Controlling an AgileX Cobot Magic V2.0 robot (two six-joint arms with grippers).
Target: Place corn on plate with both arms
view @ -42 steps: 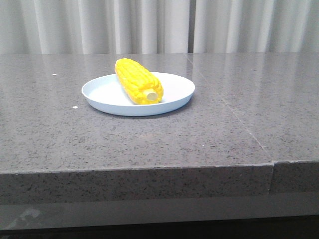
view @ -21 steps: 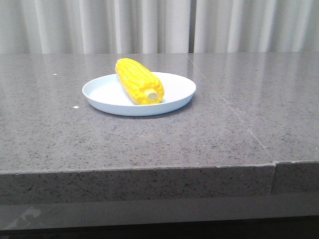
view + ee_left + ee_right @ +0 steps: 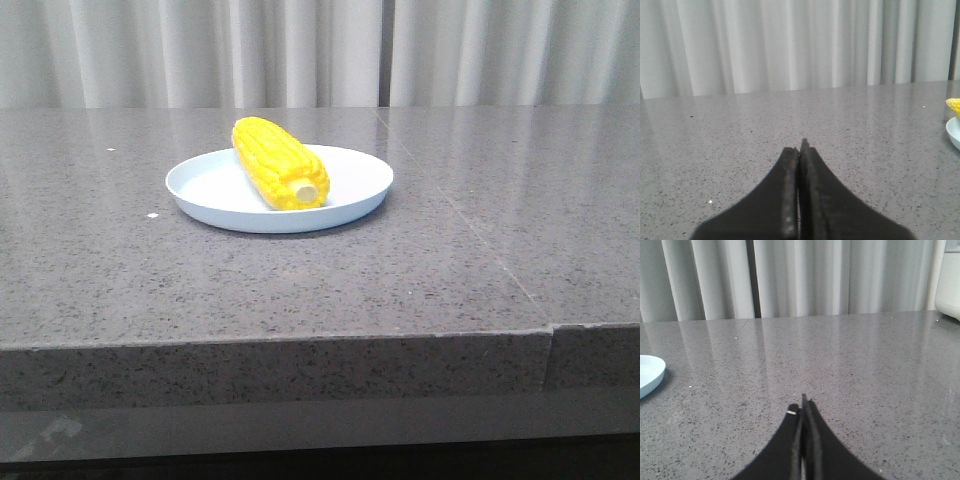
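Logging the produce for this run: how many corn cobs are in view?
1. The corn lies on the plate, slanted across it with its pale stub end toward the camera. Its tip also shows at the edge of the left wrist view. No others visible on the table.

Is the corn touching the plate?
Touching. The front view shows the corn lying inside the plate, resting on its surface.

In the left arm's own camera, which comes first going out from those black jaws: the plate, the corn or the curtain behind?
1. The plate: its pale rim shows at the picture's edge, off to one side of the shut left gripper.
2. The corn: a yellow tip just beyond that rim.
3. The curtain: farthest, hanging behind the table's far edge.
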